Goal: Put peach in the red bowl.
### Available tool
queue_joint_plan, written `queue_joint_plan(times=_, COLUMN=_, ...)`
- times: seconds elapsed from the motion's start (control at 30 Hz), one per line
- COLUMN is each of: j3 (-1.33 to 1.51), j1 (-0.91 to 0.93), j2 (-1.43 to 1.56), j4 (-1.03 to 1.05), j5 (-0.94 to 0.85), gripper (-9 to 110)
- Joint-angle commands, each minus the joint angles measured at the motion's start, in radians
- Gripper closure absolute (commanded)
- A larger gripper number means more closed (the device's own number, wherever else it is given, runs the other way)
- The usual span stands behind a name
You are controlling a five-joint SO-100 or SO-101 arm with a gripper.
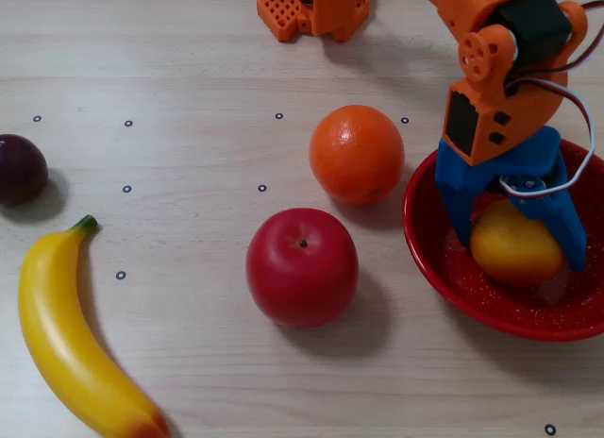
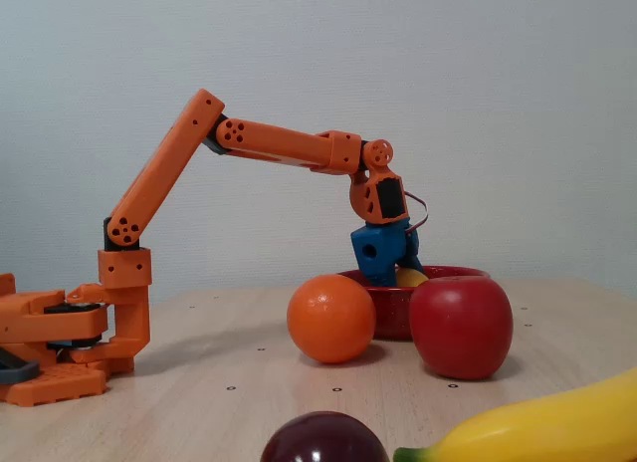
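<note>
The peach (image 1: pixel 514 244), small, smooth and yellow-orange, sits low inside the red bowl (image 1: pixel 500 304) at the right edge of a fixed view. My gripper (image 1: pixel 519 254) reaches down into the bowl with its blue fingers (image 1: pixel 461 197) on either side of the peach, pressed against it. From the side in a fixed view, the gripper (image 2: pixel 398 278) dips behind the bowl's rim (image 2: pixel 458 274), and only the top of the peach (image 2: pixel 411 277) shows above it.
An orange (image 1: pixel 357 155) lies just left of the bowl, and a red apple (image 1: pixel 302 266) lies in front of it. A banana (image 1: pixel 66 344) and a dark plum (image 1: pixel 19 169) lie at the far left. The arm's base (image 1: pixel 311 8) stands at the back.
</note>
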Motion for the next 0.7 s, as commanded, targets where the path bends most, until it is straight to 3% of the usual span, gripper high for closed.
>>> queue_joint_plan(times=0.0, j3=-0.137, j1=0.009, j2=0.132, j4=0.025, j5=-0.031, gripper=64)
queue_joint_plan(times=0.47, j3=-0.178, j1=0.032, j2=0.195, j4=0.121, j5=-0.055, gripper=64)
queue_joint_plan(times=0.67, j3=-0.181, j1=0.031, j2=0.198, j4=0.152, j5=-0.078, gripper=55)
